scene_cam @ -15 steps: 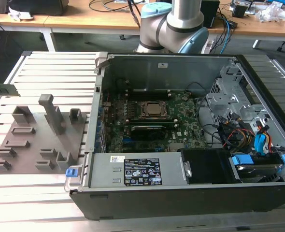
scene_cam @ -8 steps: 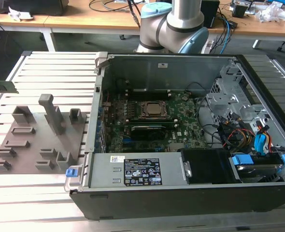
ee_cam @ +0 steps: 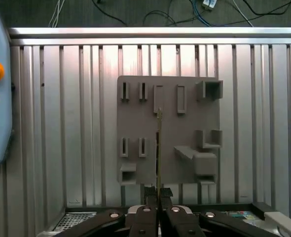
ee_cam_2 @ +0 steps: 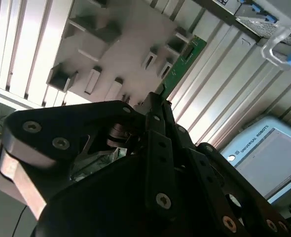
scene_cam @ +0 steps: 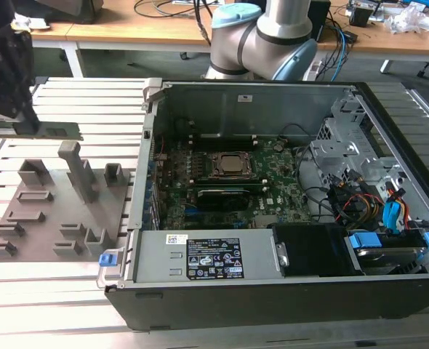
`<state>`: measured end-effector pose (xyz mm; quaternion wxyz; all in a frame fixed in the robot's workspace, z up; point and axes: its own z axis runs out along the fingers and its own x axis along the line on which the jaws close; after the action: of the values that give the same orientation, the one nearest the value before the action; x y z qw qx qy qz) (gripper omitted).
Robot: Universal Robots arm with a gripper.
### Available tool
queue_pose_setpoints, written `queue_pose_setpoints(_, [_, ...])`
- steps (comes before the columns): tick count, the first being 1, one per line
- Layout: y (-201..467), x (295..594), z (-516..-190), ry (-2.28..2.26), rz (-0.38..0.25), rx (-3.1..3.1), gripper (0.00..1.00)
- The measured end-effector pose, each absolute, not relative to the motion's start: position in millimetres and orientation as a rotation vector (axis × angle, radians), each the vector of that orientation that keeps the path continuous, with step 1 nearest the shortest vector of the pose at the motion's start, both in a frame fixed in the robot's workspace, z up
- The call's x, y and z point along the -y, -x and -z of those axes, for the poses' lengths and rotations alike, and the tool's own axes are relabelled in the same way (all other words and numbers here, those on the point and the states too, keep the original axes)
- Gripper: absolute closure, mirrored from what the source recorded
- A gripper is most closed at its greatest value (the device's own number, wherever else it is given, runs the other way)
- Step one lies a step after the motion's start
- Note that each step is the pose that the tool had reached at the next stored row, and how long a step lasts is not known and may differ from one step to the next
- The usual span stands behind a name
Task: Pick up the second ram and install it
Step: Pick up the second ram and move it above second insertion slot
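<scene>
Big picture first: the ribbed aluminium table (scene_cam: 91, 102) carries everything. The open black-and-silver computer case (scene_cam: 287, 105) lies across the table's middle and out to the edge on the exterior view's right, its large green motherboard (scene_cam: 273, 174) facing up. Over by the table's edge on the exterior view's left sits the flat grey plastic fixture plate (scene_cam: 40, 218) with its upright blocks.

And up above that plate, there's the black two-finger gripper (scene_cam: 27, 125), fingers pinched tight on the second ram (scene_cam: 54, 131), a long, narrow green circuit-board stick! It hangs clear of the plate, touching nothing below. In the first wrist view the stick (ee_cam: 159, 148) shows edge-on, a thin line running straight out from between the closed fingers (ee_cam: 150, 197).

So the pick looks done, and the stick is well apart from the case. To carry it well, I'd say: hold the clamp firm, hold the stick level and square to the fingers, and pass over the case's near wall with room to spare. Seating will want an even, straight press. I can't tell which slot on the motherboard is free
</scene>
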<state>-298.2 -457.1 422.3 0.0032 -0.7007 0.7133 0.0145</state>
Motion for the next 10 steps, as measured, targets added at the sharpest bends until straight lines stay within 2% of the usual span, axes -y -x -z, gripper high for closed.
queue_pose_setpoints(10, [218,457,-422,2.199,-0.051,-2.239,0.86])
